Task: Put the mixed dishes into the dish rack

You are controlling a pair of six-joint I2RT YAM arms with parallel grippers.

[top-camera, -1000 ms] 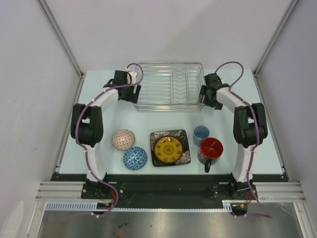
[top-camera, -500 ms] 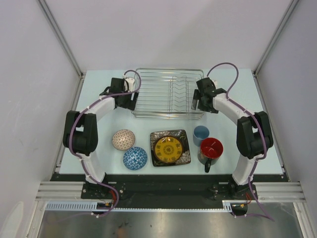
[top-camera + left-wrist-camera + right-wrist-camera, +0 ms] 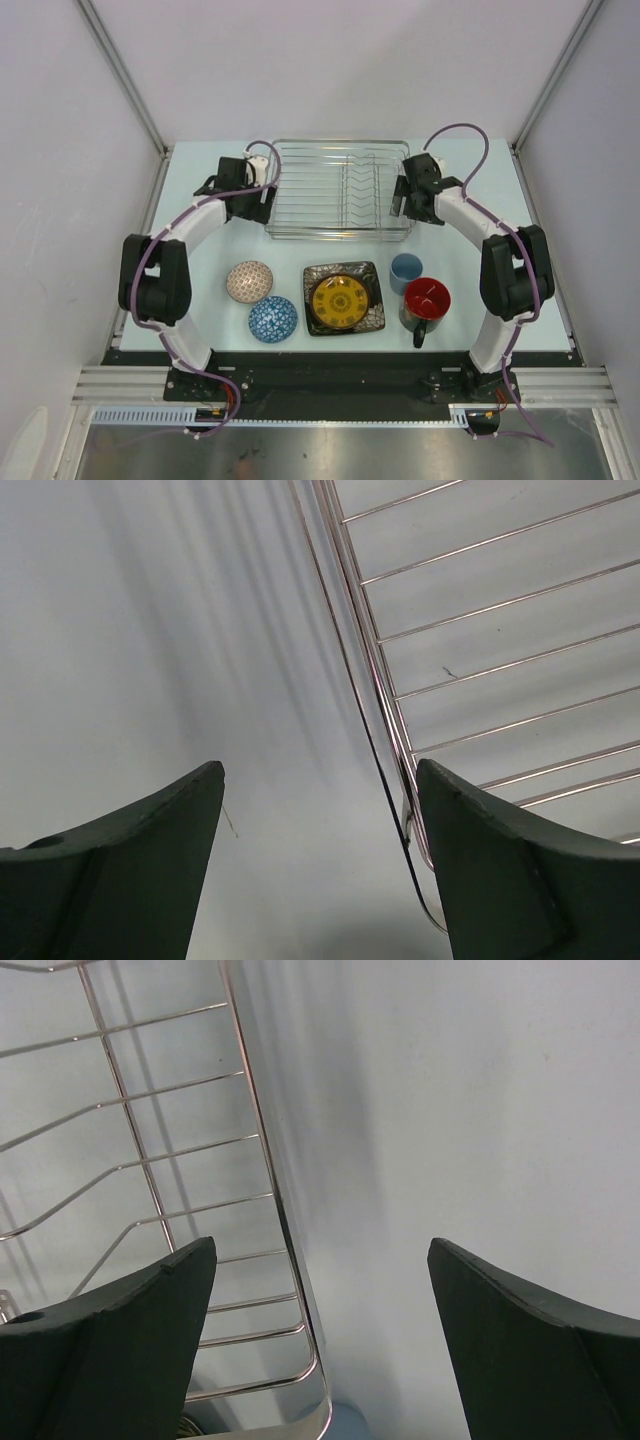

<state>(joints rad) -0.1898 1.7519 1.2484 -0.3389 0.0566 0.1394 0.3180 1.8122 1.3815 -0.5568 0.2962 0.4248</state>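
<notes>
Nearest the arm bases, all 5 dishes sat on the table, none loaded. The blue patterned bowl and the dark mug were closest. The mug stood upright with its red inside showing and its handle pointing toward the near edge. Just behind lay the dark square plate, flat, with the pinkish-beige bowl to its left and the light-blue cup to its right, touching or nearly touching the mug. Both bowls looked domed, probably mouth-down.

Farther back, the dish rack stood empty at the table's far centre. Its long axis ran left to right, and its plate-slot ridges filled the right half.

The left gripper was at the rack's left end and the right gripper at its right end. In each wrist view the fingers were spread wide, the rack's end rim wire passing between them with nothing clamped.

The step in hand seemed to be handling the rack itself, not a dish. I could not tell whether the arms were about to grip it.

If so, the next move called for both grippers to close evenly on the thin rims so the rack would not twist. Otherwise they needed to back clear of the wires before reaching for a dish.
</notes>
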